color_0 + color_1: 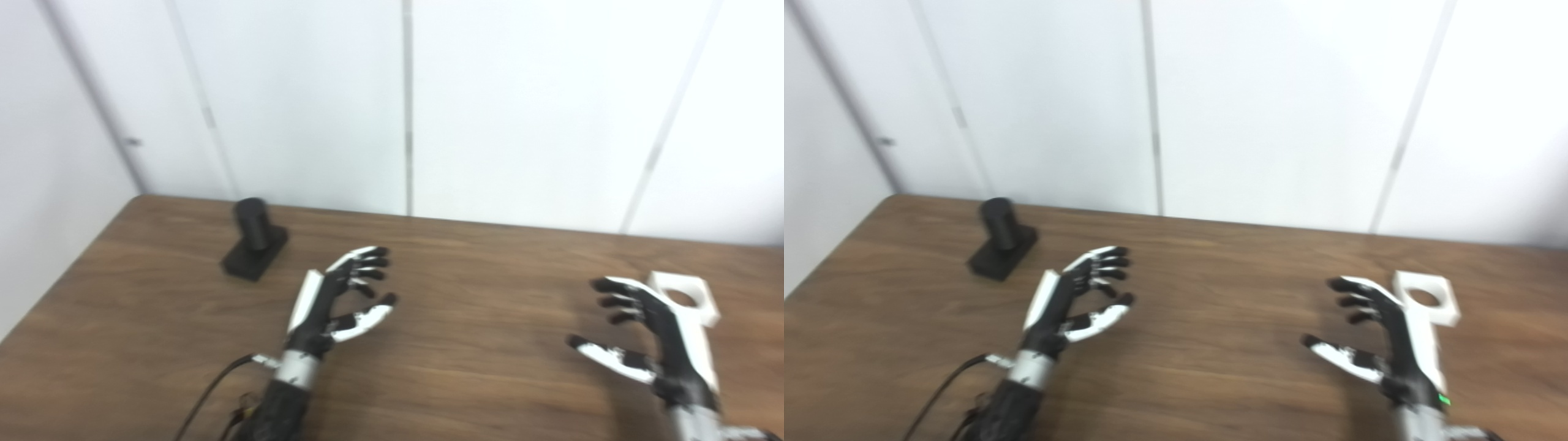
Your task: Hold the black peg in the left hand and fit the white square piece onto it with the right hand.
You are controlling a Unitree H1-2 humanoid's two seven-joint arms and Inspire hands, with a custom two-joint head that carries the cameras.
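Left hand (334,306) over the brown table (465,343), fingers (370,262) spread and lightly curled, thumb apart, nothing held. Palm turned toward the middle of the table, near side of the black peg (254,239) and to its right, clearly apart from it. Dark forearm rising from the bottom edge, a black cable (208,392) trailing beside the wrist.

Right hand (1387,346) likewise spread and empty, fingers curled a little, thumb stretched toward the table's middle. Far to the right of the black peg, well apart from the left hand. Back of the hand just in front of the white square piece (1427,303), partly covering its near edge; contact cannot be told.

Brown table: wood grain, filling the lower half of both views, white panelled wall (520,104) behind its far edge.

Black peg: upright cylinder on a flat oblong base, standing near the table's far left corner, untouched.

White square piece: flat on the table, round hole facing up, far right of the black peg, near the table's right side.

Both views slightly blurred.
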